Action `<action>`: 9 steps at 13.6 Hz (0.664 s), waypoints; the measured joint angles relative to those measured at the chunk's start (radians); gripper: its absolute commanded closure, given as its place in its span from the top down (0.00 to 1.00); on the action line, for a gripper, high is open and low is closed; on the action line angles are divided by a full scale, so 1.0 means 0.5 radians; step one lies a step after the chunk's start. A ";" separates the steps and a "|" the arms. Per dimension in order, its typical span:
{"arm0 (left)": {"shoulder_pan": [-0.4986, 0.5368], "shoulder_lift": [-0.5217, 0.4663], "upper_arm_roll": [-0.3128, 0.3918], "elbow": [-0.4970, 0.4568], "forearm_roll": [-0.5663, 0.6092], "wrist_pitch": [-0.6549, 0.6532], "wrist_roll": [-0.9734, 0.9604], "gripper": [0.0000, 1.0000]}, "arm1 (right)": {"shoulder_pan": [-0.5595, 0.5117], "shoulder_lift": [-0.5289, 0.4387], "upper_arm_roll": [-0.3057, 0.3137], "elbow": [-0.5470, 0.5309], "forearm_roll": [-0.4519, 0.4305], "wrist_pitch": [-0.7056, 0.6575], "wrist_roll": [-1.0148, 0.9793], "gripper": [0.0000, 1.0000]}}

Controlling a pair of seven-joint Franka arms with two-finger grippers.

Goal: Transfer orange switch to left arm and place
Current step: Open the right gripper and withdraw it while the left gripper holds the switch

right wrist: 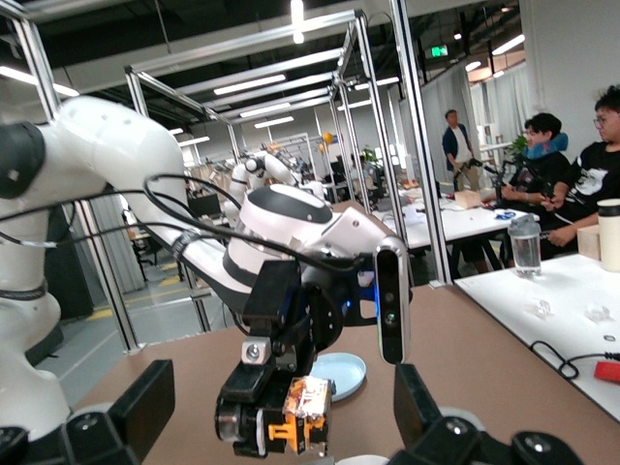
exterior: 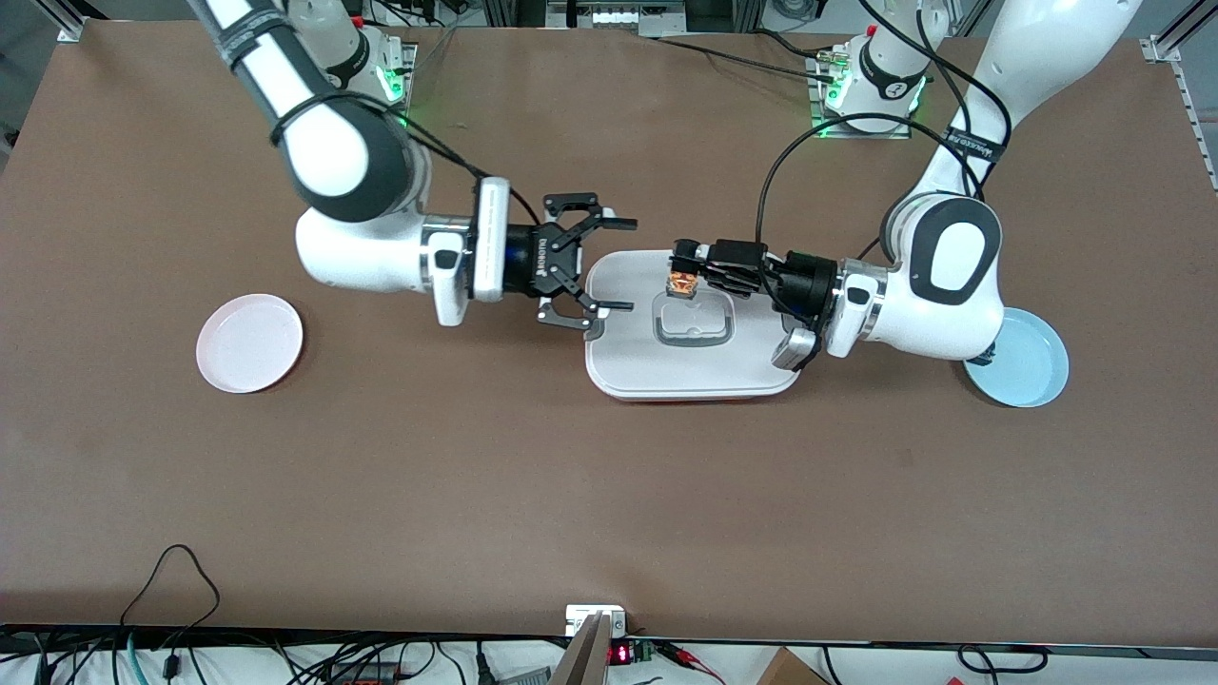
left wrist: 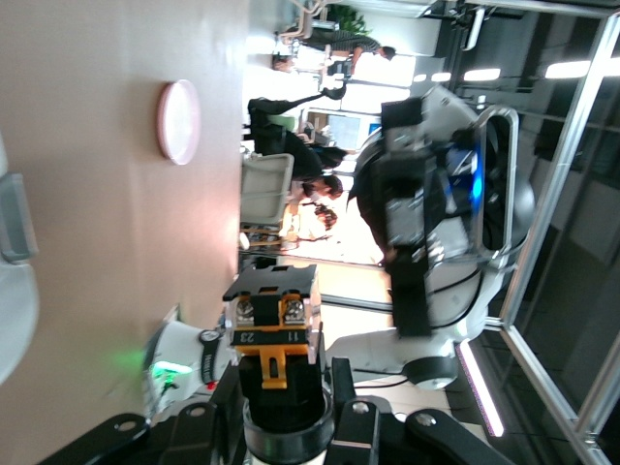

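Note:
The orange switch [exterior: 681, 283], a small black block with an orange piece, hangs over the box [exterior: 628, 366], a white lidded container with a grey-outlined handle. My left gripper [exterior: 685, 270] is shut on it, reaching in level from the left arm's end. The left wrist view shows the switch [left wrist: 276, 325] clamped in the left gripper [left wrist: 283, 392]. My right gripper [exterior: 623, 265] stands open over the box's edge toward the right arm's end, a short gap from the switch. In the right wrist view, the switch [right wrist: 306, 418] sits ahead of the open right gripper [right wrist: 281, 412], apart from both fingers.
A pink plate [exterior: 249, 342] lies toward the right arm's end of the table. A light blue plate [exterior: 1026, 366] lies toward the left arm's end, partly under the left arm's elbow. Cables and a small device run along the table edge nearest the front camera.

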 measured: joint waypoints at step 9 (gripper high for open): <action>0.134 -0.001 0.018 0.250 1.621 -0.227 0.027 0.19 | -0.560 -0.028 -0.016 0.001 -0.557 -0.952 0.147 1.00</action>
